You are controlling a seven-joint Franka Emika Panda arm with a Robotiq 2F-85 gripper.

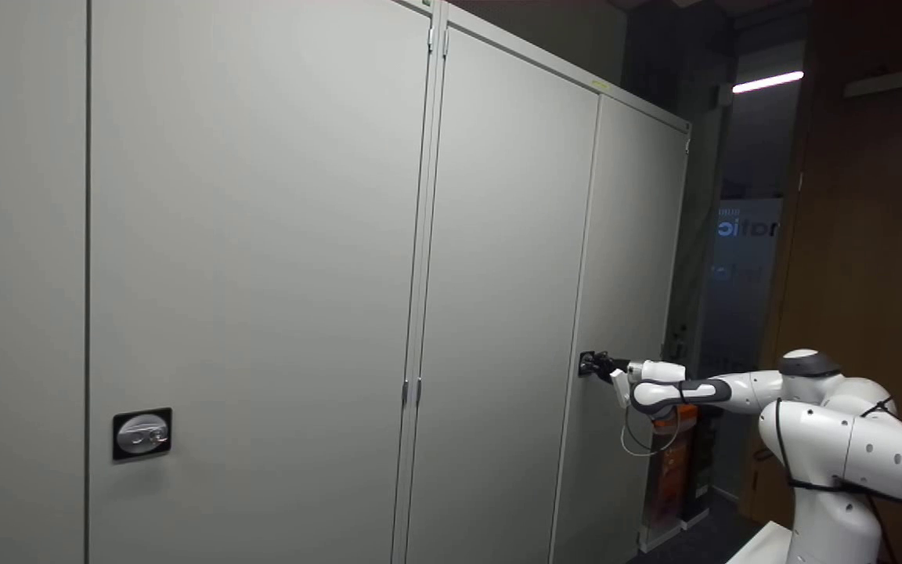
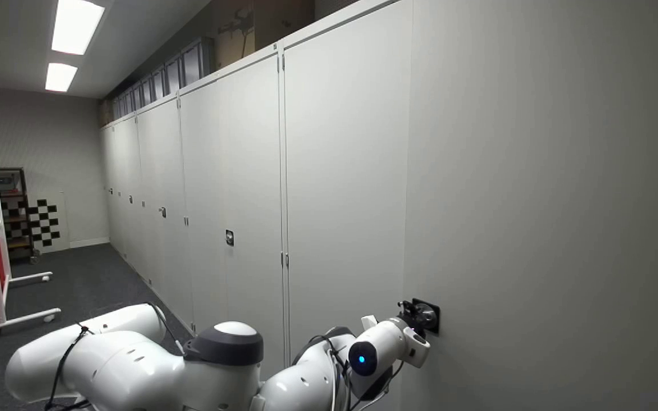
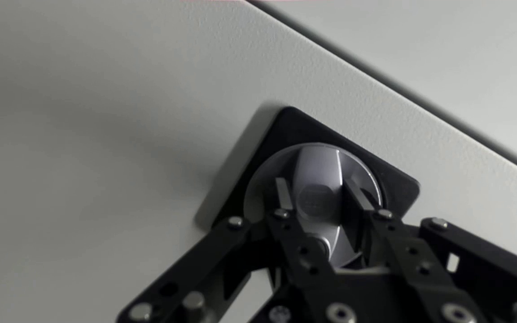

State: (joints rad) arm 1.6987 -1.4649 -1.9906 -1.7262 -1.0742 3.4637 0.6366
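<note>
The handle (image 3: 317, 168) is being straddled by the pincer (image 3: 316, 193), though whether clenched cannot be told; even contact on both handle flanks is being advised

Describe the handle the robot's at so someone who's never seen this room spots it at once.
Find the row of pale cabinets, then the door the white robot arm reaches. Near that door's edge, a black plate carries the silver handle. Unlike the other handles, this one sits between the fingers of the gripper.
</note>
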